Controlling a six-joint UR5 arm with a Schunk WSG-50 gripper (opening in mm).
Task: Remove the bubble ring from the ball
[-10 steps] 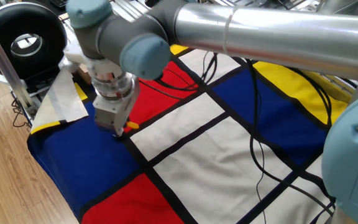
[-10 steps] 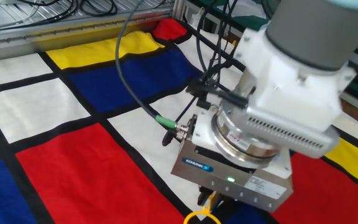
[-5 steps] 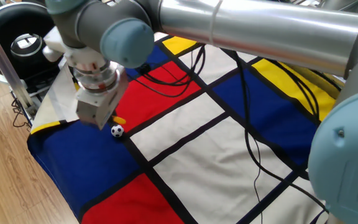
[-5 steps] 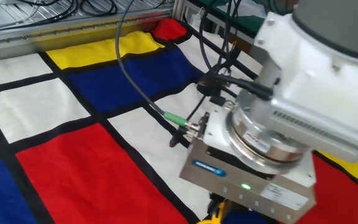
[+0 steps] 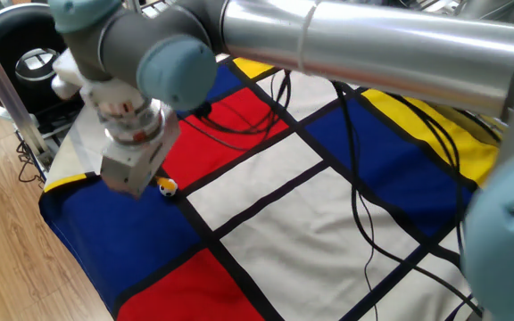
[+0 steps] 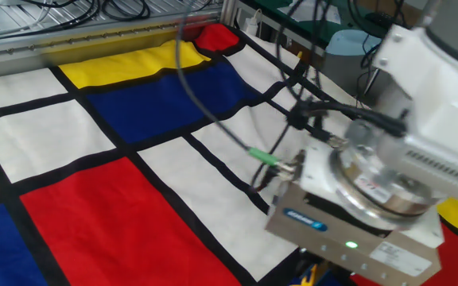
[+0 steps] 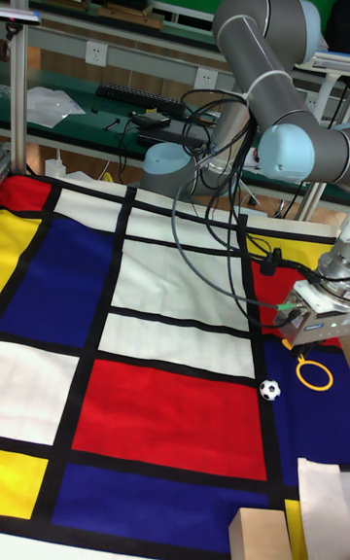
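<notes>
Ball (image 7: 270, 390) beside ring-holding pincer (image 7: 316, 354).

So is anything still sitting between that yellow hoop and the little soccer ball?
Nothing visible. In the tall fixed view the bubble ring hangs just under the gripper, apart from the ball, which sits alone on the cloth with bare fabric between them.

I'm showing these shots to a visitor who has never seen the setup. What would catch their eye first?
Probably the bold cloth of red, blue, yellow and white blocks covering the table, and the big grey arm bending over it. Then the tiny ball on a black stripe, with the yellow ring hanging beside it under the hand.
</notes>
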